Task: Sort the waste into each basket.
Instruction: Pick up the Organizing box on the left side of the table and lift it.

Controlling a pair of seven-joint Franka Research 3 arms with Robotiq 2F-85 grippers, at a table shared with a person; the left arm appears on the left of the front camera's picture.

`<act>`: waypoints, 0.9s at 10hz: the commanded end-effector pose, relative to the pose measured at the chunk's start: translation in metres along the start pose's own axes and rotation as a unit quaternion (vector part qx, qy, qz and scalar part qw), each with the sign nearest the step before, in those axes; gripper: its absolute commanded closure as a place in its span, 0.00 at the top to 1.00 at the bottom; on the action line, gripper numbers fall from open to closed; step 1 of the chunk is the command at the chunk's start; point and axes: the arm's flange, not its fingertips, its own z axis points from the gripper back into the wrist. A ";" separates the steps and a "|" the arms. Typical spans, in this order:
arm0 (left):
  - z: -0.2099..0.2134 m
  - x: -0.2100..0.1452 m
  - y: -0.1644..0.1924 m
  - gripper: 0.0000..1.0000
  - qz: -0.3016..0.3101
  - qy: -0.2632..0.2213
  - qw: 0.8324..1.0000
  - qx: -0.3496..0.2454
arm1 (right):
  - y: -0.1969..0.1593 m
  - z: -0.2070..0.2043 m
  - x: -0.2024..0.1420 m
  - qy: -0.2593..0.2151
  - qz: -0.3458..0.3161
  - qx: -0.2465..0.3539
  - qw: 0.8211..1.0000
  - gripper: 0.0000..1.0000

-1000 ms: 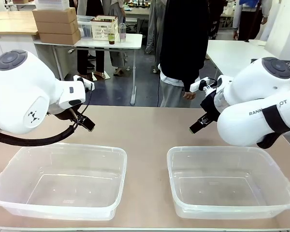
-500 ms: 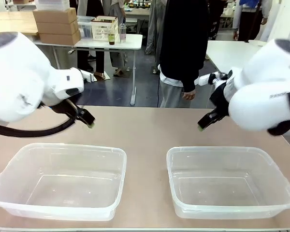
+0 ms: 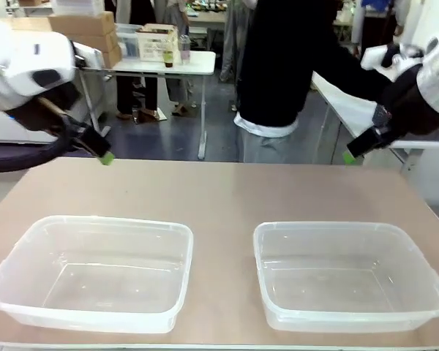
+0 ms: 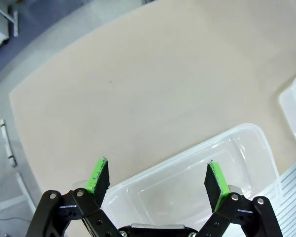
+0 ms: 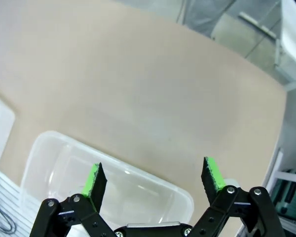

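Note:
Two alike clear plastic baskets sit side by side on the tan table (image 3: 219, 194): the left basket (image 3: 95, 224) and the right basket (image 3: 351, 229). Both hold nothing. The waste is out of view. My left gripper (image 3: 101, 154) hangs raised over the table's far left edge, beyond the left basket. My right gripper (image 3: 350, 154) hangs raised at the far right, beyond the right basket. In the left wrist view my left gripper (image 4: 156, 176) is open above a basket (image 4: 197, 163). In the right wrist view my right gripper (image 5: 152, 176) is open above a basket (image 5: 118, 170).
A person in a dark top (image 3: 285, 66) stands at the far side, one arm stretched toward the right. The bare tabletop between baskets and far edge is free. Behind stand a white table (image 3: 161, 64) with cardboard boxes and a crate.
Both arms have lifted and swung outward, the left to the left and the right to the right. The person has reached an arm to the right. Both grippers stay open.

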 end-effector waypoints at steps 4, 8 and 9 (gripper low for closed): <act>0.041 -0.020 0.036 1.00 0.037 -0.059 0.953 -0.295 | -0.041 0.041 -0.031 -0.098 -0.190 0.283 0.935 1.00; 0.063 -0.060 0.100 1.00 0.196 -0.188 0.845 -0.460 | -0.114 0.043 -0.099 -0.152 -0.372 0.474 0.783 1.00; 0.066 -0.076 0.117 1.00 0.222 -0.226 0.831 -0.458 | -0.127 0.039 -0.115 -0.170 -0.400 0.466 0.771 1.00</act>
